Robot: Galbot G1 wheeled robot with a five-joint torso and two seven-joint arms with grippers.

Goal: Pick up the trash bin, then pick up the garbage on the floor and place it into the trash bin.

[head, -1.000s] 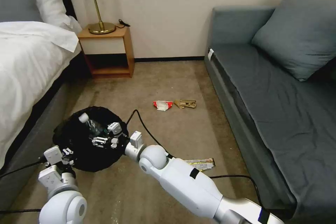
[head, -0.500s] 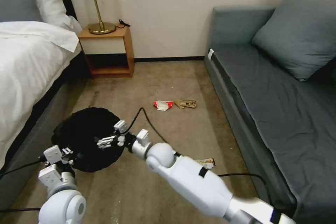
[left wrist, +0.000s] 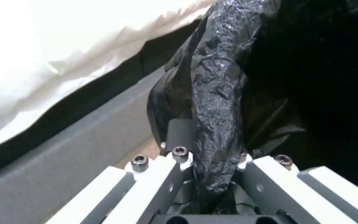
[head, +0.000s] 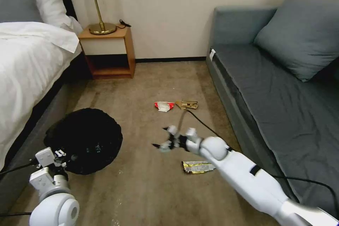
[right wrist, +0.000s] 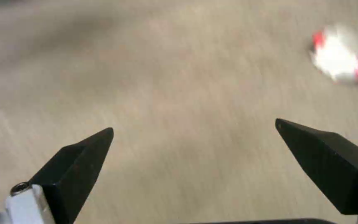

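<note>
My left gripper point(left wrist: 212, 174) clamps the round black bag-lined trash bin point(head: 84, 139) beside the bed point(head: 24, 63); my right gripper point(head: 163, 142), spread wide, hovers between the red-and-white packet point(head: 164, 106) and the gold-yellow wrapper point(head: 197, 166).

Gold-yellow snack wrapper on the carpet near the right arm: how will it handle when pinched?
The gold-yellow snack wrapper lies flat and crinkled, so it is probably light and floppy. Its glossy foil may slip, and it sits flush on the carpet, likely hard to get under.
</note>
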